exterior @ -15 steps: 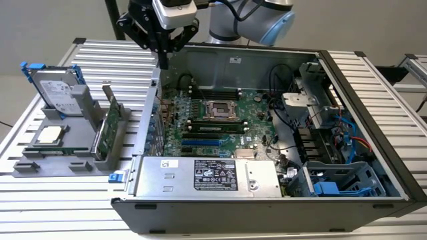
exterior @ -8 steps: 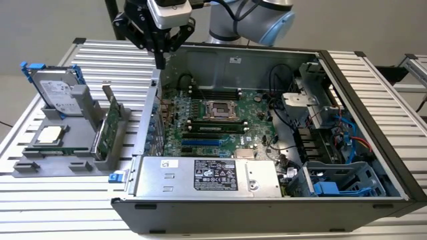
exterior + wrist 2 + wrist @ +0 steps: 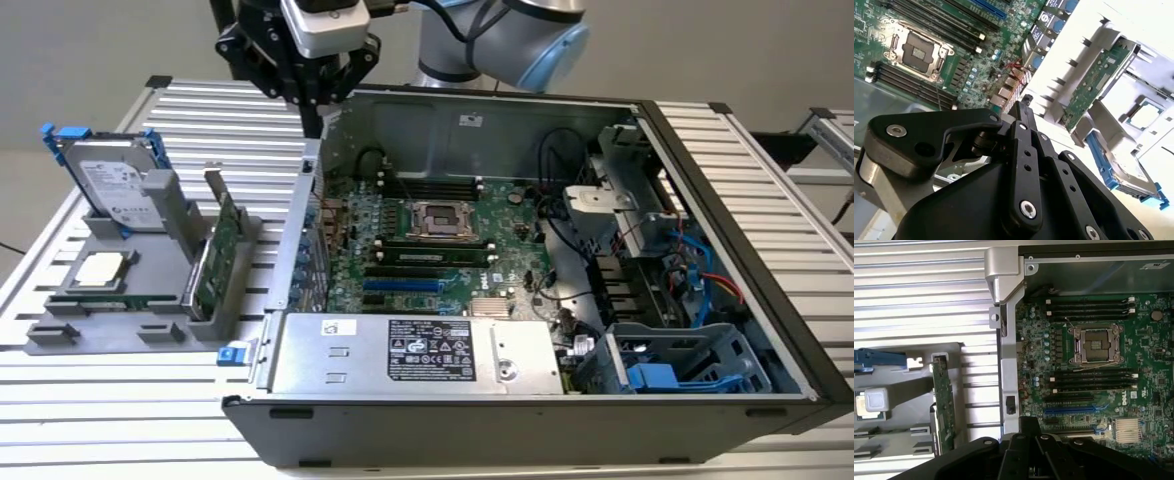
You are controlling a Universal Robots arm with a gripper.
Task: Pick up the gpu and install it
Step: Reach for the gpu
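Exterior view: my gripper (image 3: 315, 125) hangs over the rear corner of the open computer case (image 3: 694, 180), on the exterior view's left side of it. It is above the case wall, touching nothing. The fingers are closed together with nothing between them. Both wrist views agree: the black finger links meet at the tip (image 3: 1025, 102) (image 3: 1029, 421).

The gpu (image 3: 218, 250) is not picked up. It stands on edge in a slot of the grey holder (image 3: 147, 305), outside the case and just beside its wall on the exterior view's left. It is well apart from my fingertips. In the first wrist view it shows edge-on as a thin green strip (image 3: 944, 400), with the case wall between it and the motherboard (image 3: 1104, 330). In the second wrist view its green face (image 3: 1099, 80) shows, seated in the same holder.

Other parts in the holder:
- hard drive (image 3: 114, 180) with blue rails, upright at the far end
- square processor chip (image 3: 100, 270), lying flat near the front

Inside the case:
- motherboard (image 3: 441, 240) lies flat
- processor socket (image 3: 441, 217) sits near its middle
- blue expansion slot (image 3: 400, 283) is below the socket in the exterior view
- silver power supply (image 3: 414, 350) runs along the near wall

Case and holder both sit on the ribbed metal table (image 3: 107, 400).
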